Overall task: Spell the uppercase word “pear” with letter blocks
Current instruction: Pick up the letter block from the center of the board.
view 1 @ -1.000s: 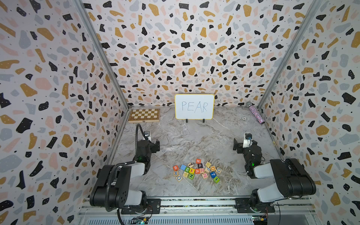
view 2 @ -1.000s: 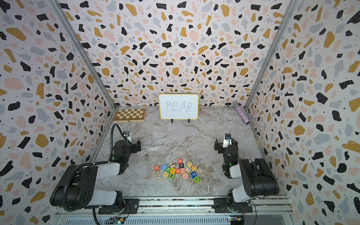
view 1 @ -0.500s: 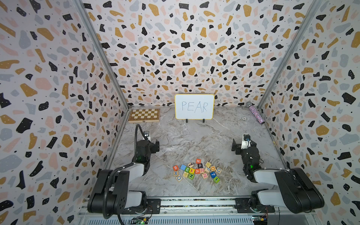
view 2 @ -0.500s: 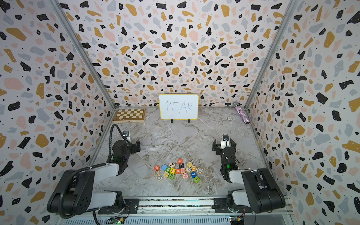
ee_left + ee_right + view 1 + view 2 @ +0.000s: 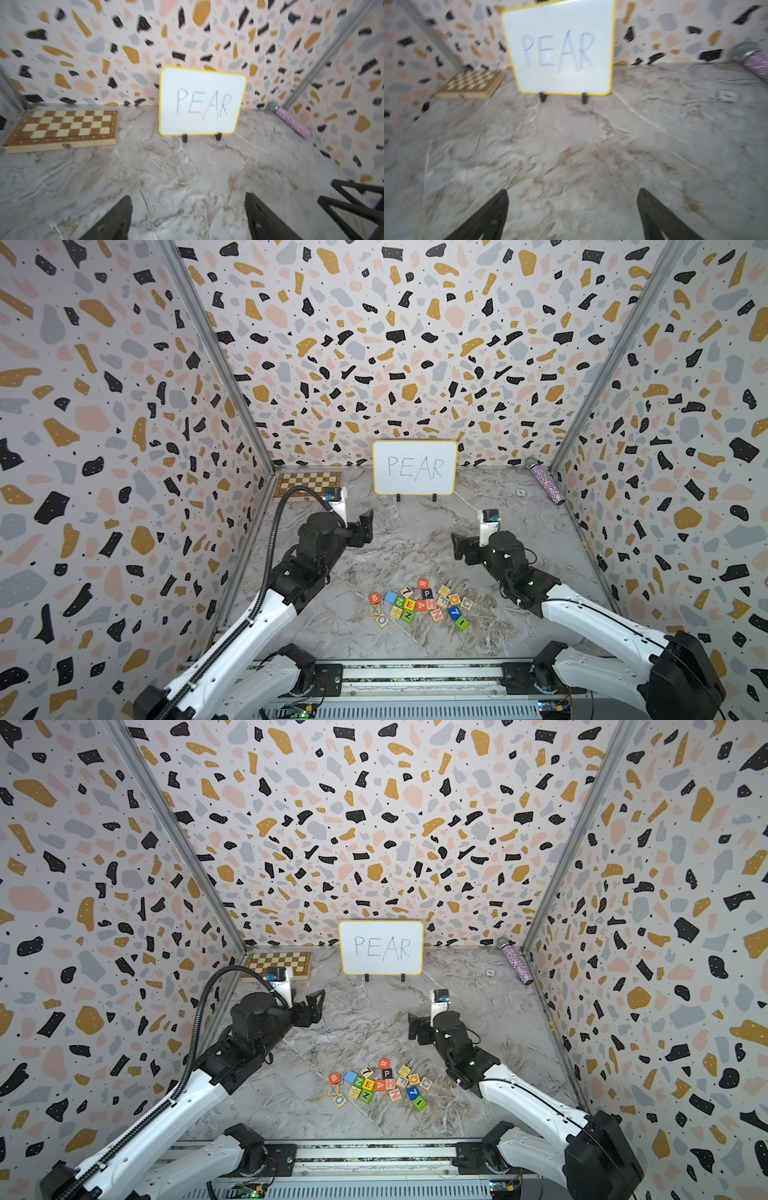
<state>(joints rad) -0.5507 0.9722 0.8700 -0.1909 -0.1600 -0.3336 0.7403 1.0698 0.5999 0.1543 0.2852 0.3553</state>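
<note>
We see a grey marble-patterned tabletop point(image 5: 411, 539) boxed in by speckled terrazzo walls. Two white-and-black robot arms reach in from the near edge. The left arm point(image 5: 266, 614) stretches up the left side and the right arm point(image 5: 582, 614) up the right side. The left gripper point(image 5: 362, 526) has its jaws apart with nothing between them. The right gripper point(image 5: 463, 547) has its jaws spread wide and is also empty. Both wrist views are blurred, but they show only bare marble between the black fingers point(image 5: 122, 216). Both grippers sit farther back than the blocks and well apart from them. A yellow-edged whiteboard with handwritten PEAR point(image 5: 414, 467) stands upright at far centre. A wooden chessboard point(image 5: 308, 483) lies flat in the far left corner. A purple glitter microphone point(image 5: 544, 483) lies on its side in the far right corner. A loose cluster of small lettered cubes point(image 5: 436, 614) sits at near centre, between the arms. All four task blocks are inside this cluster and not lined up as a word. The orange-red cube with pale R point(image 5: 423, 583) is at the far edge of the cluster. The black cube with white P point(image 5: 427, 593) is just nearer, beside it. The orange-red cube with pale A point(image 5: 421, 605) comes next, nearer again. The yellow cube with red E point(image 5: 409, 604) sits just left of the A. We cannot tell whether these cubes touch.
</note>
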